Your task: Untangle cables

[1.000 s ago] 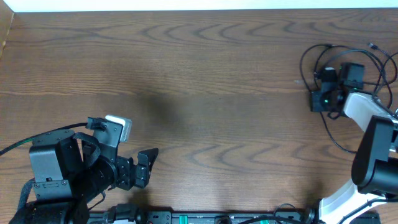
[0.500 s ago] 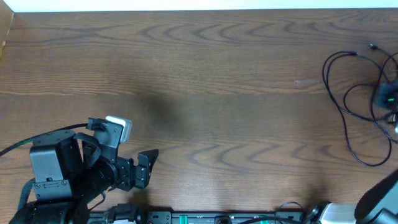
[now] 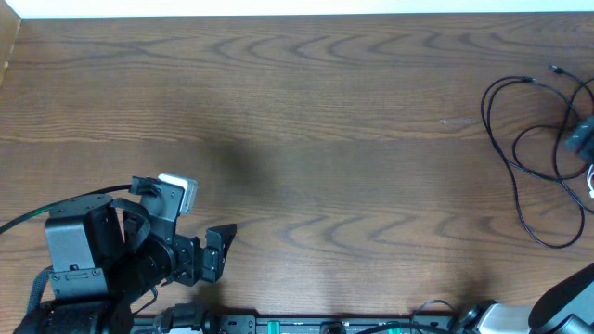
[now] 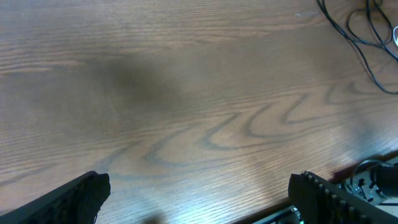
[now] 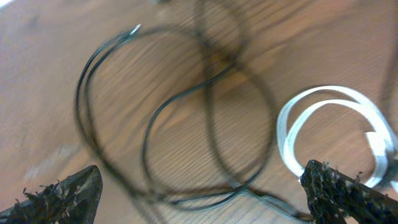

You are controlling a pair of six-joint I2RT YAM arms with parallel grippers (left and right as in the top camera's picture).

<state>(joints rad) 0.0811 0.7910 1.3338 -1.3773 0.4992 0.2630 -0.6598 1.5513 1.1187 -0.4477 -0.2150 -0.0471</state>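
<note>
The thin black cable [image 3: 520,158] lies in loose overlapping loops on the wooden table at the far right. In the right wrist view the black cable [image 5: 180,124] crosses itself several times, and the white cable [image 5: 323,124] curls in a small coil beside it. My right gripper [image 5: 202,199] hovers over them, open, with nothing between its fingers. From overhead the right gripper [image 3: 581,137] is a dark blur at the frame's right edge. My left gripper [image 3: 212,249] rests open at the bottom left, far from the cables. The left gripper [image 4: 199,202] faces bare wood, with the black cable [image 4: 364,34] far off.
The table's back edge [image 3: 297,16] runs along the top. A rail with hardware [image 3: 306,325] lines the front edge. The left arm's body [image 3: 83,255] fills the bottom left corner.
My right gripper has opened and let go of the black cable. It swung right to the frame's edge. The cable's loops shifted right and spread out. The left arm has not moved.
</note>
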